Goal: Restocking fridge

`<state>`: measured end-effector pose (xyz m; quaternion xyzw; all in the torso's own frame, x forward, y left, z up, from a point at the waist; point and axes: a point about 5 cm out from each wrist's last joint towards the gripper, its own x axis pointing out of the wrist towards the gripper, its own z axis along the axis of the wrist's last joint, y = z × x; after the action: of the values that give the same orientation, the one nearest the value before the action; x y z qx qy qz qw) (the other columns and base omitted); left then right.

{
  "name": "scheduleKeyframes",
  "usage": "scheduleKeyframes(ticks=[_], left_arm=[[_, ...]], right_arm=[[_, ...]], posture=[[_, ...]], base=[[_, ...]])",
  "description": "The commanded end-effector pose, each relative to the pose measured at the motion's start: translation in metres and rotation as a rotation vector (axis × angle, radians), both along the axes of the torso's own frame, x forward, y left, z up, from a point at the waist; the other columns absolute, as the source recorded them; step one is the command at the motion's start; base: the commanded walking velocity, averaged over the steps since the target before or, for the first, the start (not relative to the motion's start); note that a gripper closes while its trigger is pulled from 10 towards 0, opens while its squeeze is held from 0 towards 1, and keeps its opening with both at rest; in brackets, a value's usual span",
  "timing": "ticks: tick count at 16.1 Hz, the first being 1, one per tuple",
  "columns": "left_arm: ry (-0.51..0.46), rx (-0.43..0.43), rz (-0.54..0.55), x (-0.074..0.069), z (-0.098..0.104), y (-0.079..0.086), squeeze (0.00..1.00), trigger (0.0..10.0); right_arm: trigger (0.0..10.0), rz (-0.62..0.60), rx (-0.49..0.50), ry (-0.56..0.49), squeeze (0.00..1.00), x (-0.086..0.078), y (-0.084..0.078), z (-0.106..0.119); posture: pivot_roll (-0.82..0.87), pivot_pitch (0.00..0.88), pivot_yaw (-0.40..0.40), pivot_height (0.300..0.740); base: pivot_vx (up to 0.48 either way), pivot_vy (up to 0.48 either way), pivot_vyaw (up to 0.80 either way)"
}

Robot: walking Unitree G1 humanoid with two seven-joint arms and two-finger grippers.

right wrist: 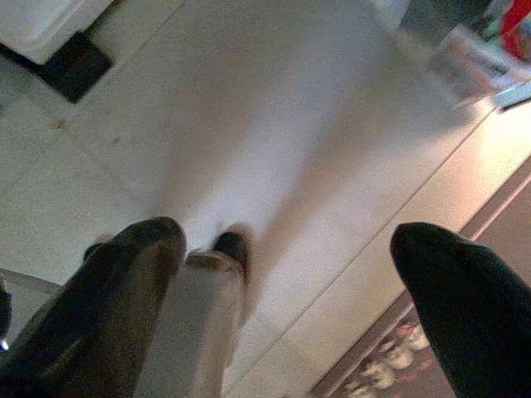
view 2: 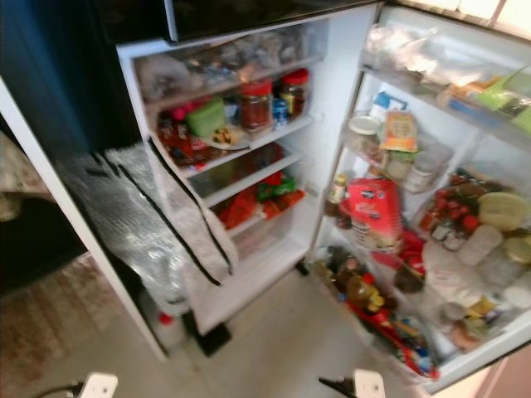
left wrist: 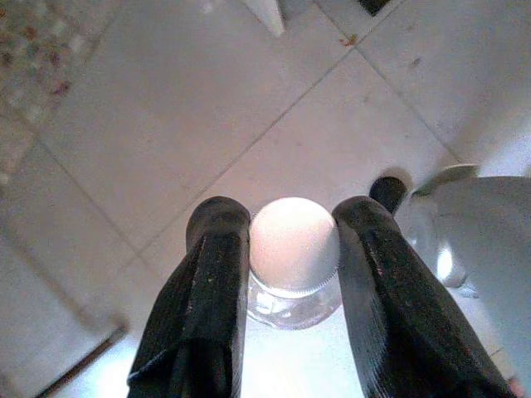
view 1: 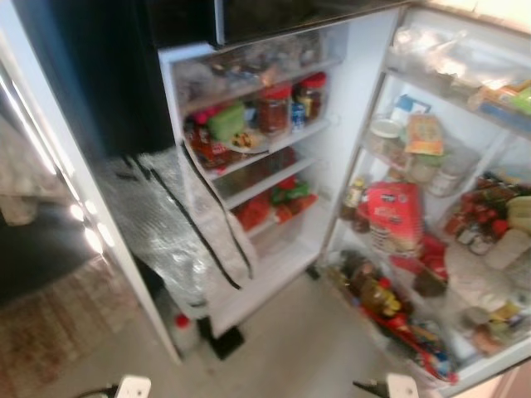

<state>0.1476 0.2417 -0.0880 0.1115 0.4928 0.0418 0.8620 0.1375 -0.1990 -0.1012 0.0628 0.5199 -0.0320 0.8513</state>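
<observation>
Left wrist view: a white-capped bottle (left wrist: 294,257) sits pinched between the left hand's (left wrist: 290,249) black fingers (left wrist: 207,290), above the tiled floor (left wrist: 166,108). Right hand (right wrist: 290,274) hangs spread wide. Ahead, the fridge (view 1: 348,108) stands open, its door shelves (view 1: 465,249) crammed.

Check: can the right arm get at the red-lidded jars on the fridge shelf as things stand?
Probably yes. The fridge is open and the jars stand at the shelf's front edge with nothing before them. The right gripper is open and empty, though it hangs low over the floor, so it needs raising.
</observation>
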Motion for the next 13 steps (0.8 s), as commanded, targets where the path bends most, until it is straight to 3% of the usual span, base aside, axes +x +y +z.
scheduleKeyframes(ticks=[1,7,9,13], left_arm=[[0.024,0.014,0.009,-0.0064,-0.0017,0.0034,0.00,10.0],[0.022,0.016,0.003,-0.0058,-0.0014,0.0037,0.00,10.0],[0.020,0.016,0.002,-0.0060,-0.0015,0.0035,0.00,10.0],[-0.007,-0.026,0.022,-0.0057,-0.0018,-0.0002,0.00,10.0]], right_arm=[[10.0,0.016,0.017,0.003,0.00,-0.0008,0.0044,-0.0008],[10.0,0.035,0.055,0.006,0.00,-0.0014,0.0091,-0.0014],[10.0,0.050,0.046,0.001,0.00,-0.0009,0.0085,-0.0010],[10.0,0.009,0.068,-0.005,0.00,-0.0021,0.0078,-0.0012]], posture=[[0.07,0.000,-0.024,0.740],[0.06,0.000,-0.018,0.740],[0.05,0.000,-0.018,0.740],[0.05,0.000,-0.021,0.740]], base=[[0.000,-0.424,0.80],[0.000,-0.422,0.00],[0.000,-0.399,0.66],[0.000,0.000,0.00]])
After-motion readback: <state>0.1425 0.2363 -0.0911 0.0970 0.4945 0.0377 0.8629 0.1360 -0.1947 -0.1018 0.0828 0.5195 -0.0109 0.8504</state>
